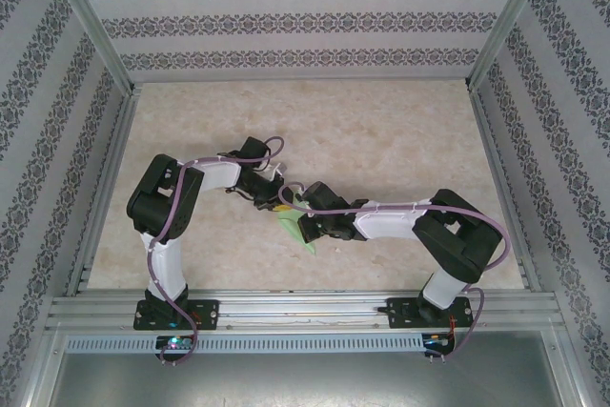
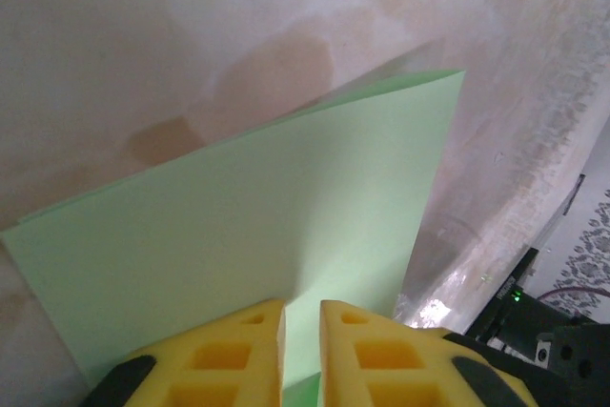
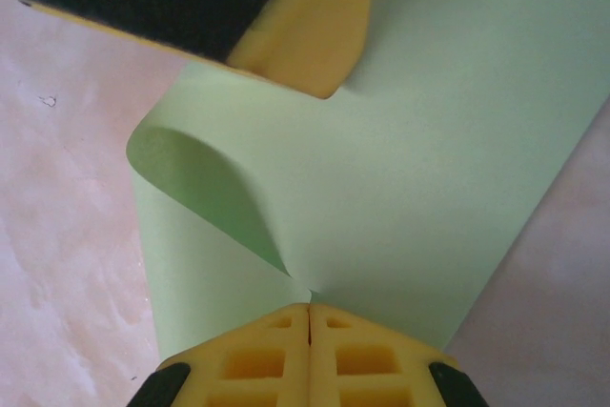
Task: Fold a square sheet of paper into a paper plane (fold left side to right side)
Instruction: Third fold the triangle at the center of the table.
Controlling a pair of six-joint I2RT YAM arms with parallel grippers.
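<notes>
Step in hand, by my judgement: the left-to-right fold, made but not yet creased. The square sheet of paper (image 1: 289, 228) lies doubled under my grippers on the middle of the table (image 1: 381, 121). My right gripper (image 3: 310, 316) is pressed together, pinching the sheet beside a soft, uncreased curl. My left gripper (image 2: 302, 316) stands slightly parted, with the paper lying beneath its fingers. The far edges of the two layers lie nearly flush, with a sliver of the under layer showing. Next move calls for laying the sheet flat, matching edges and pressing the bend. There is open table on every side, and the frame rails stand well apart.
</notes>
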